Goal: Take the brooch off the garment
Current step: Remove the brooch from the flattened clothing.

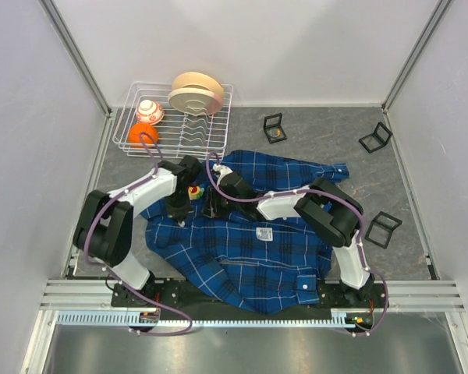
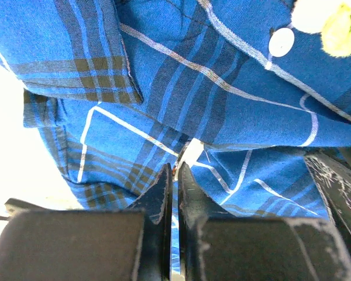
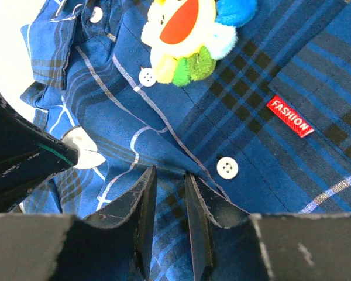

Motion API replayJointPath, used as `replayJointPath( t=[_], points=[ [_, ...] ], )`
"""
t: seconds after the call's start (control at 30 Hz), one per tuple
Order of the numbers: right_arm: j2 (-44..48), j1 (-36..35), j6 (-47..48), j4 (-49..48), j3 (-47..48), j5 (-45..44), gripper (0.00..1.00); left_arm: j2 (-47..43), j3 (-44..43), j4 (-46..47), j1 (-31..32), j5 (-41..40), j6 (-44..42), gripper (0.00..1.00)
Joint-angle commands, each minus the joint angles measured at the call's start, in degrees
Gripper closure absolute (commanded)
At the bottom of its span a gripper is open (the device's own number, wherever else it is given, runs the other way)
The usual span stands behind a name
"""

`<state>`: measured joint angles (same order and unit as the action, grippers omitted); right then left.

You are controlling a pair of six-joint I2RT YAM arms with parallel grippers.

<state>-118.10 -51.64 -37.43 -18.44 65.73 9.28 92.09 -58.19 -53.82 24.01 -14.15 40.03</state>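
The garment (image 1: 249,241), a dark-blue plaid shirt with white buttons, lies rumpled across the table. The brooch (image 1: 195,192), a plush flower with a yellow face, red mouth and coloured petals, sits on it near the collar. It shows in the right wrist view (image 3: 184,35) and blurred in the left wrist view (image 2: 339,29). My left gripper (image 1: 177,209) is just left of the brooch, its jaws shut on a small white disc-like piece (image 2: 175,170). My right gripper (image 1: 212,206) is just right of the brooch, its jaws narrowly apart at a fold by the button placket (image 3: 169,175).
A white wire dish rack (image 1: 132,140) at the back left holds tan plates, an orange bowl and a white-and-orange bowl. Three small black frame stands (image 1: 274,128) (image 1: 375,138) (image 1: 383,228) stand on the grey mat. A red FASHION label (image 3: 289,116) sits on the shirt pocket.
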Motion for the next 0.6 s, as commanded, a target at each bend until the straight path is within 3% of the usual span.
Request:
replayJointPath(
  t=[0.0,0.17,0.4,0.5,0.57],
  points=[
    [0.51,-0.04,-1.68,3.23,-2.46,-4.71,0.65,6.25,-3.22,-13.13,4.37,-10.09,1.36,0.98],
    [0.51,-0.39,-2.03,1.82,-2.10,-2.95,0.65,10.38,-8.42,-17.97,11.74,-17.12,2.68,0.98],
    [0.07,-0.22,-3.61,0.51,-3.77,-2.07,0.65,14.24,-10.97,-23.69,16.33,-23.63,7.42,0.98],
    [-0.02,0.04,-4.58,-1.33,-5.09,-1.46,0.65,16.10,-11.68,-25.10,17.12,-23.47,9.01,0.98],
    [-0.11,0.48,-4.85,-1.87,-5.44,-0.41,0.65,12.61,-10.89,-23.79,17.04,-20.15,8.31,0.98]
  ],
)
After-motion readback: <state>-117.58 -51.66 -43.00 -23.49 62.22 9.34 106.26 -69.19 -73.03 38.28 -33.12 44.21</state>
